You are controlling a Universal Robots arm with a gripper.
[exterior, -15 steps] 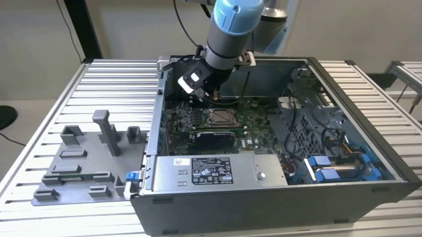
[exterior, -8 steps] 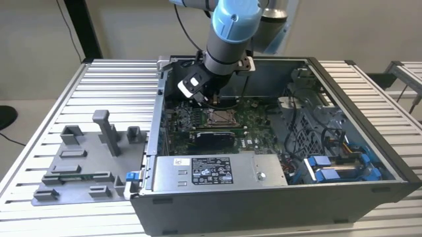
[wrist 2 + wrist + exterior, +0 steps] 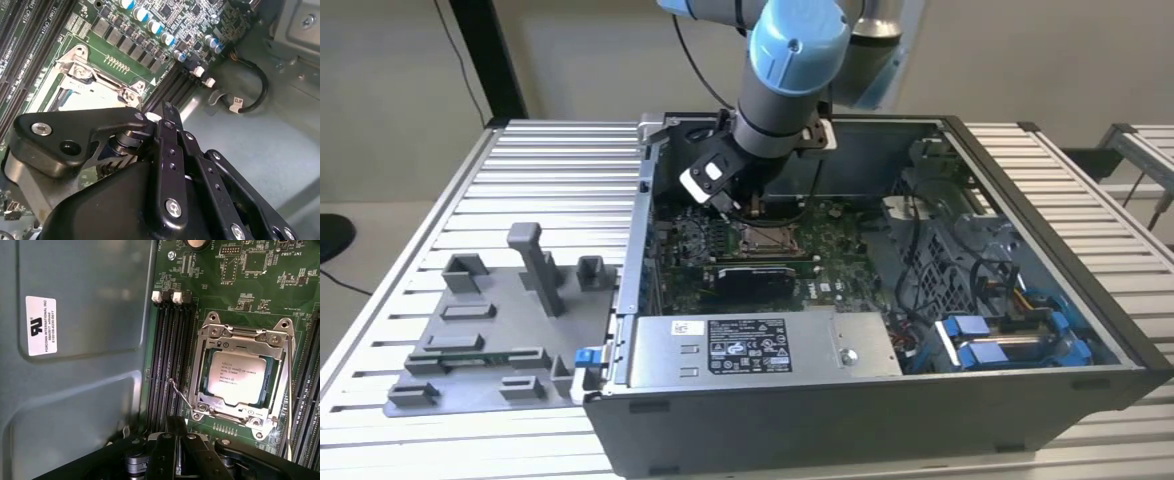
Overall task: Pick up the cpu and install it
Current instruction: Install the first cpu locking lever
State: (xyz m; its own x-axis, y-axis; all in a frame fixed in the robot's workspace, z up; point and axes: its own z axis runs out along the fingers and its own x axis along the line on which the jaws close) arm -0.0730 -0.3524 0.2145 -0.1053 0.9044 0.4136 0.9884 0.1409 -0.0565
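- Looking into the open dark grey metal computer case point(image 3: 1014, 330), you find the cpu point(image 3: 239, 376), a small flat square chip with a silvery-white metal top. It lies flat inside the square silver metal-framed socket point(image 3: 201, 365) on the green motherboard point(image 3: 260, 285).
- You are not carrying the chip. It rests in the socket, apart from the black gripper point(image 3: 175, 424), which hangs above the board just beside one corner of the socket frame.
- The gripper is closed.
- The relation that matters shows in the exterior view. The gripper stands just on the far side of the socket and toward the exterior view's left. So the chip lies toward the near side and the exterior view's right of it, close by but not directly beneath.
- The chip is square, so you have no long axis to line up on. Its edges run parallel to the socket frame.
- Between the gripper and the chip, the socket's thin wire lever point(image 3: 179, 392) stands off the frame, over the row of black memory slots point(image 3: 167, 350). Treat it as the likeliest thing to snag.
- The grey plastic fixture blocks point(image 3: 480, 330) sit outside the case on the ribbed aluminium counter point(image 3: 547, 170), well apart on the exterior view's left.
- Judging by how things lie, the picking and seating of the chip look done.
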